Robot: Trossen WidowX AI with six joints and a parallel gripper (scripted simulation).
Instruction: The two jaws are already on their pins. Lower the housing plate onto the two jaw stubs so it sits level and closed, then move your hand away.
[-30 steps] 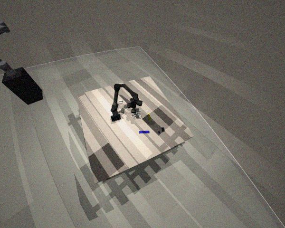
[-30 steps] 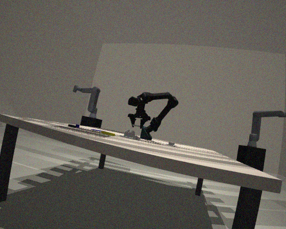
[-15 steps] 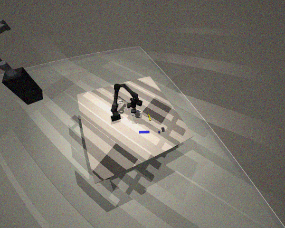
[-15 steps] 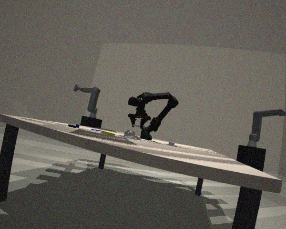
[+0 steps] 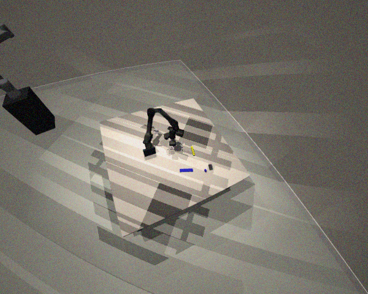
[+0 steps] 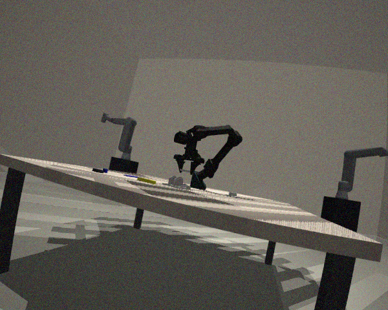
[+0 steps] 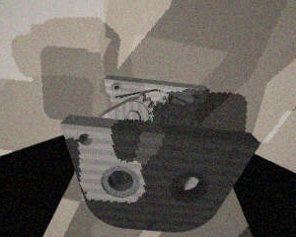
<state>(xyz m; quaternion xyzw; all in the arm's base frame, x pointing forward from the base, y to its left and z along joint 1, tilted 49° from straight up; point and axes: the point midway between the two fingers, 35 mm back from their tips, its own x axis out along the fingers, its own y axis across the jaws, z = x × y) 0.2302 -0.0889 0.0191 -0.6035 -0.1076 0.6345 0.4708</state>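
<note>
Gripping housing plate in pincer by opposite edges. Probably stiff, light; could slip or pivot. Keep hold there, off the holes.

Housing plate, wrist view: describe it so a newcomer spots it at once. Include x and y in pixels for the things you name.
Find the black claw [image 5: 170, 140] [image 6: 185, 171] [image 7: 156, 147], its two fingers reaching in from either side in the wrist view. The housing plate [image 6: 185, 171] [image 7: 153, 193] spans them: grey, straight along the top, rounded at the bottom corners, with two large round holes. Unlike the smaller-looking geared part [image 7: 138, 85] beyond it, it is gripped and shows no teeth.
</note>
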